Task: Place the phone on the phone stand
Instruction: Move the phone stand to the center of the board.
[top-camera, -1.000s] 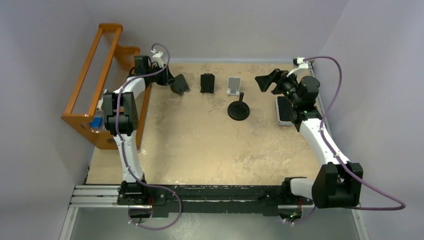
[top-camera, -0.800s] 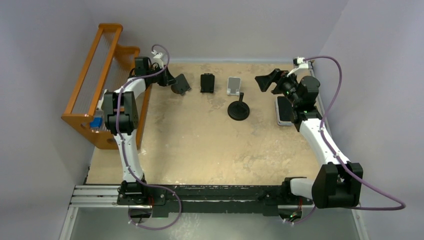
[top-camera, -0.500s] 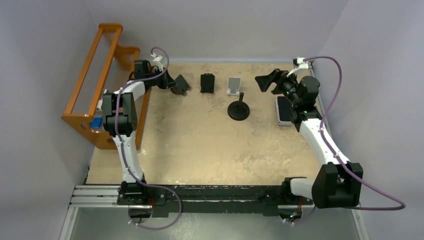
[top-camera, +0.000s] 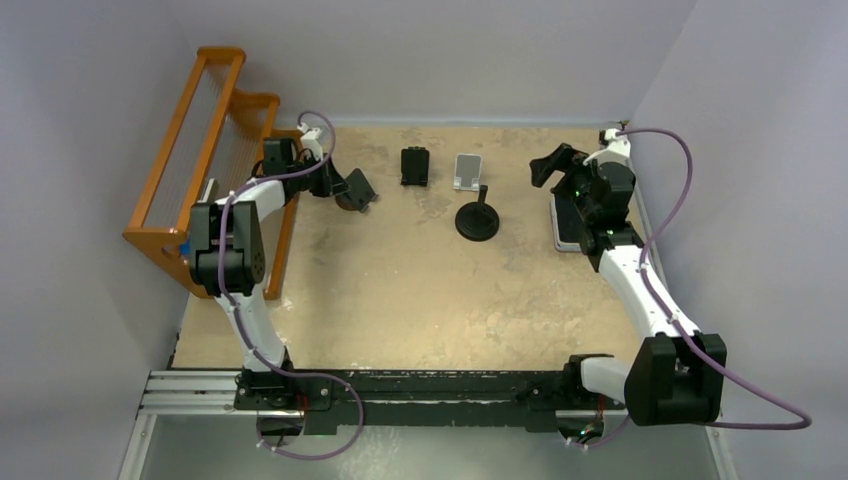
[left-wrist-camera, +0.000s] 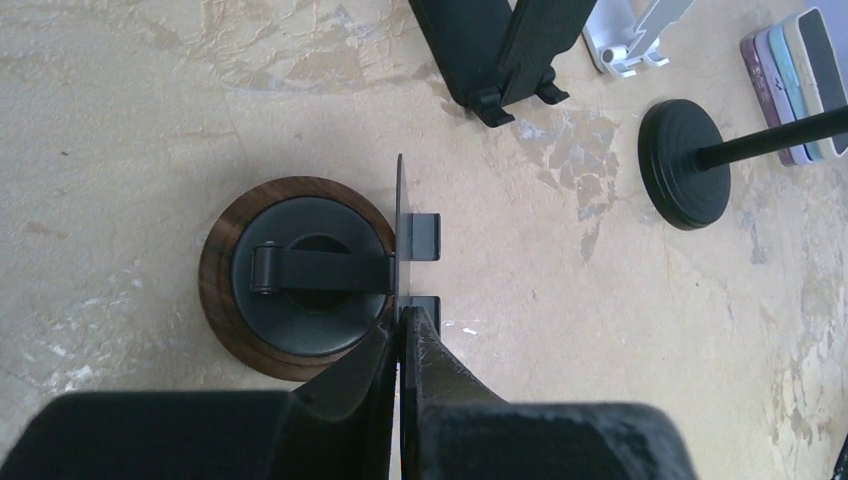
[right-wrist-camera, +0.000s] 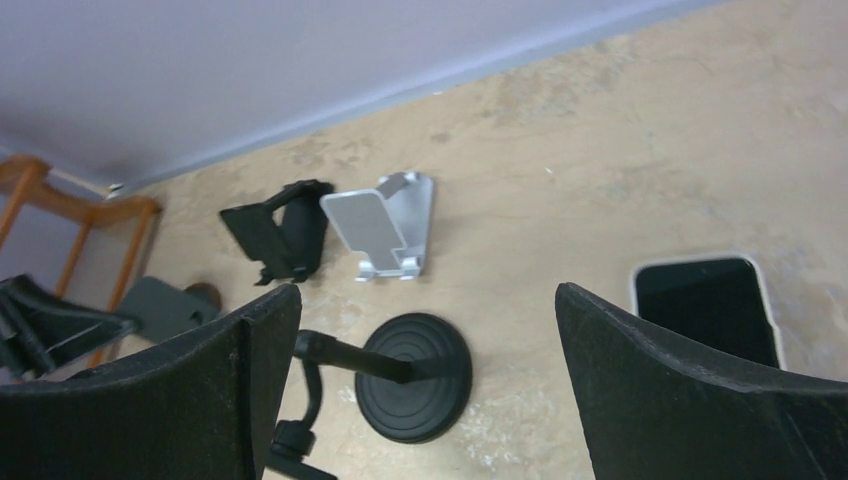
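The left gripper (left-wrist-camera: 400, 345) is clamped on the thin black plate of the wood-based phone stand (left-wrist-camera: 296, 277), at the far left of the table (top-camera: 400, 290). The right gripper (right-wrist-camera: 428, 300) hangs empty, jaws wide apart, near the phone (right-wrist-camera: 712, 308), which lies flat by the table's right edge.

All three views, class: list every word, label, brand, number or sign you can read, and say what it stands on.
None: no readable text in any view.
The phone shows a dark, blank screen.
The silver stand, black folding stand, wood-based stand and orange rack carry no lettering that can be made out.
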